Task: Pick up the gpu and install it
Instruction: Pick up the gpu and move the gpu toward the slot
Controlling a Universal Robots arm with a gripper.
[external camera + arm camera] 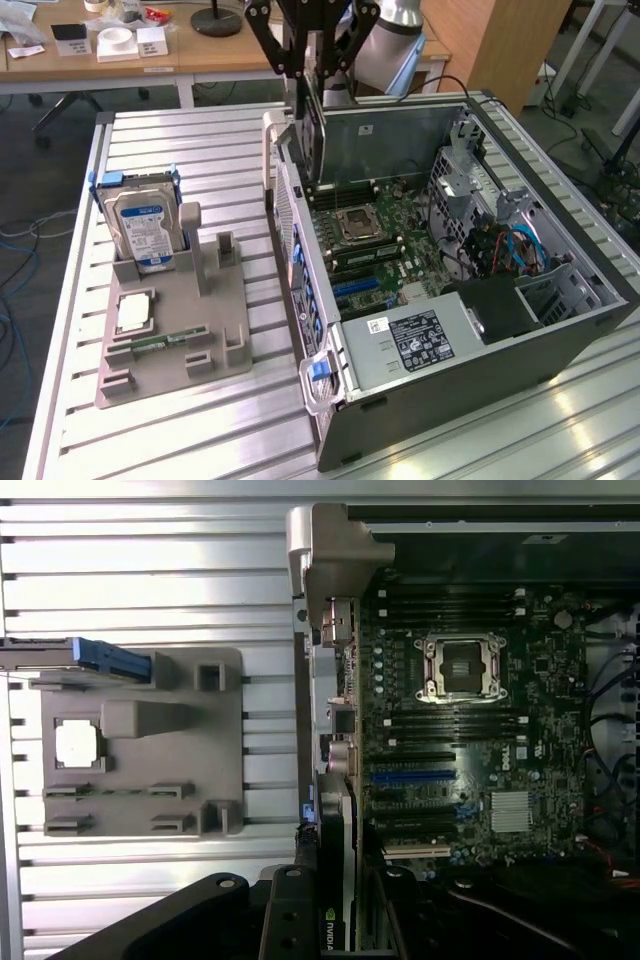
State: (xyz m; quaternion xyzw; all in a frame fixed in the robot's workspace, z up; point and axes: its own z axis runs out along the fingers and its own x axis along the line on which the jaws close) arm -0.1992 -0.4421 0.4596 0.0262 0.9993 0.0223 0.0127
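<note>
gpu hung on edge in the tool, long side pointing down, over the rear end of the case. Tool was clamped on the gpu: black fingers pressed the two flat faces near the card's upper end. In the wrist view a green logo on the card's edge showed between the finger links.

Lower end of the gpu stood close beside the case's rear wall, on the motherboard side of it. Could not tell whether the card touched the wall. Card was not seated in any slot.

Case lay on its side on the slatted metal worktop, side panel off, motherboard facing up. Socket sat near the middle of the board. Blue slots lay on the side of the socket nearer the exterior camera.

Grey holder sat on the worktop at the exterior view's left of the case, well apart from the tool. Hard drive stood upright in the holder's far end, with a blue bracket around it. Processor chip lay flat in a square recess just in front of the drive. Memory stick lay in a groove nearer the exterior camera than the chip.
</note>
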